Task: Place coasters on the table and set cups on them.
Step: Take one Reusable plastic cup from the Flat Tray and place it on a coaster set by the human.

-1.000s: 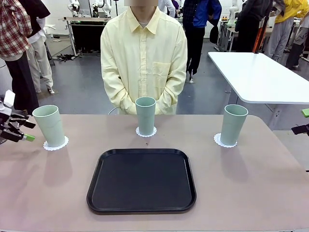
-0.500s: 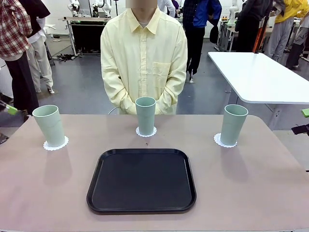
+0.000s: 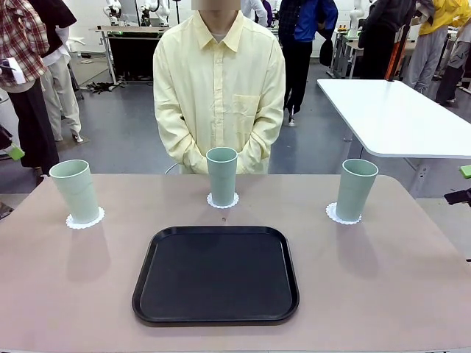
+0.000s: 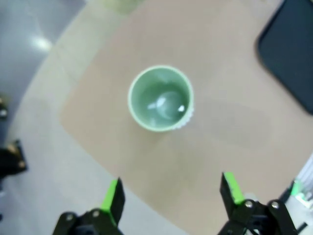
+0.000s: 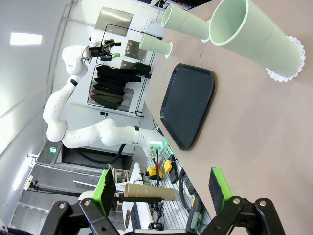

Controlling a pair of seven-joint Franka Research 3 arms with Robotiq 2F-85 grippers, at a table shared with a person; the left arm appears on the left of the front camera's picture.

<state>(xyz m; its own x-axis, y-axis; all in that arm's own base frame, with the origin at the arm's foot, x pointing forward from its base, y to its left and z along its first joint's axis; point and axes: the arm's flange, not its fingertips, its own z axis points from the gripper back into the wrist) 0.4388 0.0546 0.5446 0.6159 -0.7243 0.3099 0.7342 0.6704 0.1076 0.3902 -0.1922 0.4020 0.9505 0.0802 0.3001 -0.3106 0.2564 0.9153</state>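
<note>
- Coasters, three thin round white discs with scalloped edges, lie on the beige-pink matte tabletop (image 3: 412, 279): one at mid-left (image 3: 85, 218), one at upper centre (image 3: 222, 201), one at mid-right (image 3: 343, 215) of the front view.
- Each disc carries one tall pale mint-green handleless tumbler, upright: left cup (image 3: 74, 190), centre cup (image 3: 221, 176), right cup (image 3: 356, 189). The lace rim peeks out around every base, so each cup sits centred, probably so the disc catches any drips.
- A black rounded-square tray (image 3: 215, 274) lies bare in the lower centre, in front of the centre cup and apart from all three.
- A person in a pale yellow shirt (image 3: 218, 81) stands behind the tabletop at top centre, hands clasped low, touching nothing.
- Left gripper (image 4: 171, 193) looks straight down on the left cup from above; its green-padded fingers (image 4: 113, 194) stand wide apart with nothing between them, clear of the cup.
- Right gripper (image 5: 161, 188) has its fingers spread and empty too, off the tabletop's edge, with the right cup in the upper right of its wrist view.
- Judging by this layout, the task looks complete; both arms are clear of the tumblers, so they cannot knock them.
</note>
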